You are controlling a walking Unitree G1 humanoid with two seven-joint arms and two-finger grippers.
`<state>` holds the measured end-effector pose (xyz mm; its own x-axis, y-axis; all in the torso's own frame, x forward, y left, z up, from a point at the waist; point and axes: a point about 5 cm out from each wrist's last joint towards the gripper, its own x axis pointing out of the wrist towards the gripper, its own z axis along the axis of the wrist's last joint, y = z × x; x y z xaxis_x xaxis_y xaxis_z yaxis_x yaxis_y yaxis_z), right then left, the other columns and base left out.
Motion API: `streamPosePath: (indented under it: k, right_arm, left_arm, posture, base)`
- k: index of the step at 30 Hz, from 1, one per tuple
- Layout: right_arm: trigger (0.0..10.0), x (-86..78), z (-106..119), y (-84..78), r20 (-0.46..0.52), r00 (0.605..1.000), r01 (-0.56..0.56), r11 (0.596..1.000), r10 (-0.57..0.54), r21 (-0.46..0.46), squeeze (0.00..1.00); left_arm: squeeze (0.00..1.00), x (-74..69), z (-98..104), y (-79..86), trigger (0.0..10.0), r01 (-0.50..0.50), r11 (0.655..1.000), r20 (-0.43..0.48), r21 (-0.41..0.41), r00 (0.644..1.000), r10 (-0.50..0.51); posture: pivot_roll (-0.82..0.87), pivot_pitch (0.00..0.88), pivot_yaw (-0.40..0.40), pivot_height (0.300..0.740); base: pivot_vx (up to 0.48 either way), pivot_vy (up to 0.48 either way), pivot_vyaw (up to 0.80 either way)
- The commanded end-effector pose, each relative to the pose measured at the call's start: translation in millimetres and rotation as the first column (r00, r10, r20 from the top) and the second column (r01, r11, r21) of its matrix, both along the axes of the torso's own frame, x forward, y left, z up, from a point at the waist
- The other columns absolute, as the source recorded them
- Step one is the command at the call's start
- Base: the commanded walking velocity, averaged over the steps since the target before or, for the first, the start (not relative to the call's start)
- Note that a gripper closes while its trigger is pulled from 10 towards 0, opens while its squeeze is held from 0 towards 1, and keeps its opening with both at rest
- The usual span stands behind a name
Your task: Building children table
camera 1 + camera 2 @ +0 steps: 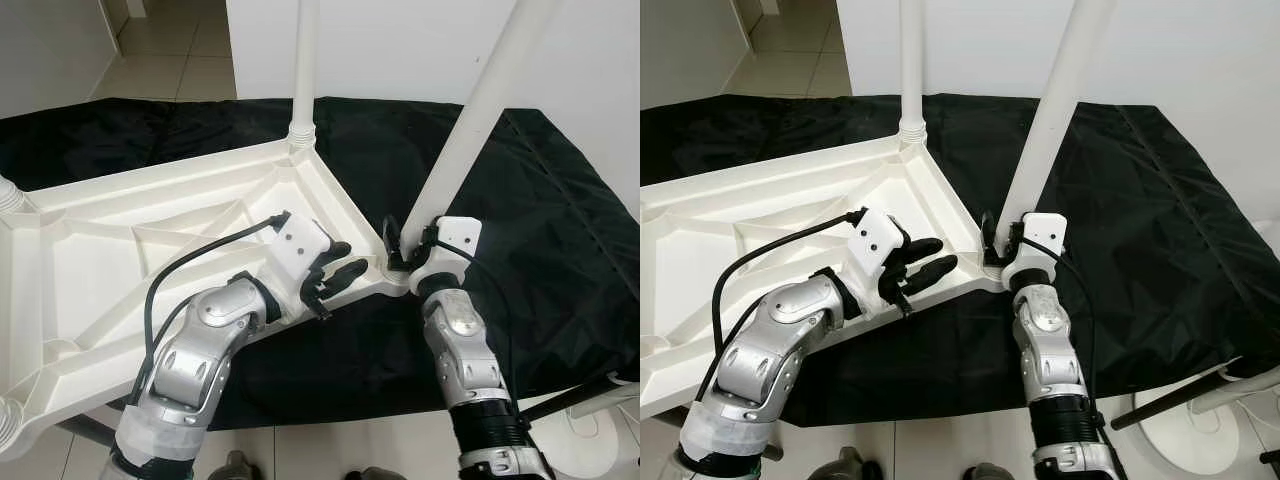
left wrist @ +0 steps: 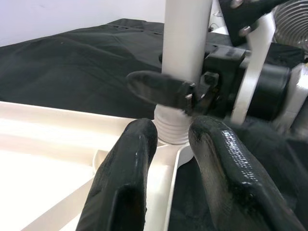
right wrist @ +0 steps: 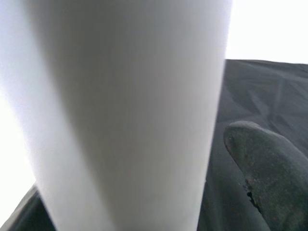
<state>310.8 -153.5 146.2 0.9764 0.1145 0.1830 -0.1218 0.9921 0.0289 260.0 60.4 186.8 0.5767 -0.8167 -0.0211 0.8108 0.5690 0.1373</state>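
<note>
A white plastic table top (image 1: 150, 215) lies upside down on a black cloth. One white leg (image 1: 305, 60) stands upright in its far corner. A second white leg (image 1: 470, 130) leans to the right out of the ribbed socket (image 2: 171, 127) at the near right corner. My right gripper (image 1: 400, 250) is open around this leg just above the socket; one finger (image 2: 159, 89) wraps across it. My left gripper (image 1: 338, 268) hovers above the table's rim just left of that corner, open, with nothing between its fingers (image 2: 130, 163).
The black cloth (image 1: 540, 200) covers the raised surface under and around the table. A white wall (image 1: 400, 45) stands close behind. Tiled floor (image 1: 170, 50) opens at the far left. A white round base (image 1: 600, 440) and a dark rod (image 1: 565, 395) lie at the near right.
</note>
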Motion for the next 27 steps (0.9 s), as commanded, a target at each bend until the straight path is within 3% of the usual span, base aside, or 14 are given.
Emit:
streamPosePath:
  k: [1,3,10,12,15,16,22,23,26,27]
  right_arm:
    - [10.0,0.9,3,-6.4,0.018,1.000,-0.009,1.000,0.009,0.009,0.00]
    - [10.0,1.2,3,-6.7,0.014,0.990,-0.142,0.988,0.143,-0.067,0.00]
    - [10.0,3.8,5,-11.4,-0.011,0.955,-0.295,0.943,0.297,-0.152,0.00]
    - [10.0,3.8,5,-11.4,-0.011,0.955,-0.295,0.943,0.297,-0.152,0.00]
    - [10.0,6.7,5,-14.8,-0.041,0.927,-0.373,0.911,0.372,-0.178,0.00]
    - [10.0,8.9,4,-16.4,-0.072,0.902,-0.432,0.879,0.427,-0.202,0.00]
    - [10.0,12.8,4,-19.3,-0.101,0.873,-0.487,0.846,0.477,-0.216,0.00]
    - [7.4,13.9,1,-19.3,-0.126,0.856,-0.517,0.826,0.502,-0.224,0.00]
    - [7.3,14.8,-1,-19.2,-0.146,0.843,-0.538,0.811,0.518,-0.230,0.00]
    - [6.4,15.4,-3,-18.9,-0.167,0.827,-0.562,0.793,0.537,-0.234,0.00]
  left_arm:
    - [0.00,-0.6,-1,-0.4,10.0,-0.049,0.999,0.002,0.003,0.999,0.049]
    - [0.00,-0.7,-3,-2.2,10.0,-0.043,0.999,-0.006,0.020,0.999,0.043]
    - [0.00,0.1,-6,-5.1,10.0,-0.039,0.999,-0.022,0.035,0.999,0.040]
    - [0.00,0.1,-6,-5.1,10.0,-0.039,0.999,-0.022,0.035,0.999,0.040]
    - [0.00,0.3,-6,-6.0,10.0,-0.035,0.998,-0.023,0.044,0.999,0.036]
    - [0.00,0.3,-6,-6.2,10.0,-0.033,0.998,-0.021,0.052,0.999,0.034]
    - [0.00,1.0,-6,-6.4,10.0,-0.030,0.998,-0.021,0.058,0.999,0.031]
    - [0.00,1.1,-6,-6.8,10.0,-0.029,0.998,-0.025,0.061,0.999,0.031]
    - [0.00,1.2,-6,-7.2,10.0,-0.029,0.998,-0.027,0.064,0.999,0.030]
    - [0.00,0.6,-7,-8.0,10.0,-0.023,0.998,-0.035,0.066,0.999,0.025]
  posture:
    - [-0.05,0.003,-0.011,0.740]
    - [-0.05,0.006,-0.009,0.740]
    - [-0.06,0.018,0.000,0.740]
    - [-0.06,0.018,0.000,0.740]
    - [-0.05,0.022,0.004,0.740]
    - [-0.05,0.022,0.003,0.740]
    - [-0.05,0.020,0.005,0.740]
    - [-0.05,0.019,0.004,0.740]
    - [-0.05,0.018,0.004,0.740]
    - [-0.05,0.018,0.005,0.740]
  base:
    - [0.000,0.000,0.00]
    - [0.000,0.000,0.00]
    - [0.000,0.000,0.00]
    - [0.000,0.000,0.00]
    - [0.000,0.000,0.00]
    - [0.000,0.000,0.00]
    - [0.000,0.000,0.00]
    - [0.000,0.000,0.00]
    - [0.000,0.000,0.00]
    - [0.000,0.000,0.00]
